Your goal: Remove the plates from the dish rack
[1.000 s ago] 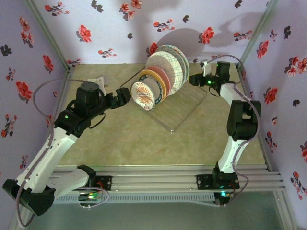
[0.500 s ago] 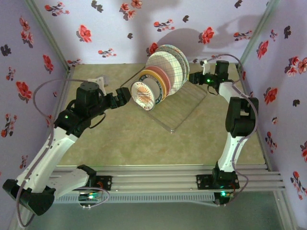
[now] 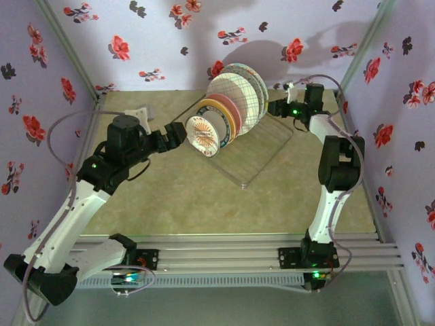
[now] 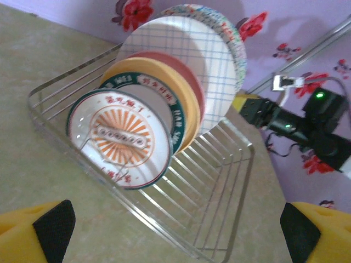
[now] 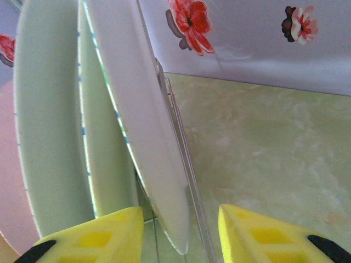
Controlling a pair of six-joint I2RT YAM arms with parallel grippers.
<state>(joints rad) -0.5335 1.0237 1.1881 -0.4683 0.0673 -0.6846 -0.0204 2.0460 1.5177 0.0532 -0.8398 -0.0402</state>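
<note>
**Dish rack**: metal and ribbed. We place it cornerwise on the far half of the tabletop, a little right of the middle and near the far edge.

**Plates**: we count seven, all on edge at the rack's far-left end. The near-right ribs are bare. From front to back:
- sunburst plate
- green-rimmed plate
- orange-tan plate
- pink plate
- two grid plates
- speckled-rim plate

**Left gripper**: its jaws are wide apart and empty. It faces the sunburst plate from the tabletop's left side and sits near the plate without touching it.

**Right gripper**: it is behind the stack with its jaws apart, one on each side of the speckled-rim plate's edge. We see a gap on both sides.

**Step in hand:** we judge this to be the first grasp, at the rear plate. None of the plates has left the rack.

**Next move:**
- The right jaws should clamp onto that rim.
- The lift should go straight up out of the ribs, clear of the rack's end wire, without dragging the grid plate beside it.
- The plate can then be carried to open tabletop.
- The sunburst plate looks like the left arm's likely pick.
</note>
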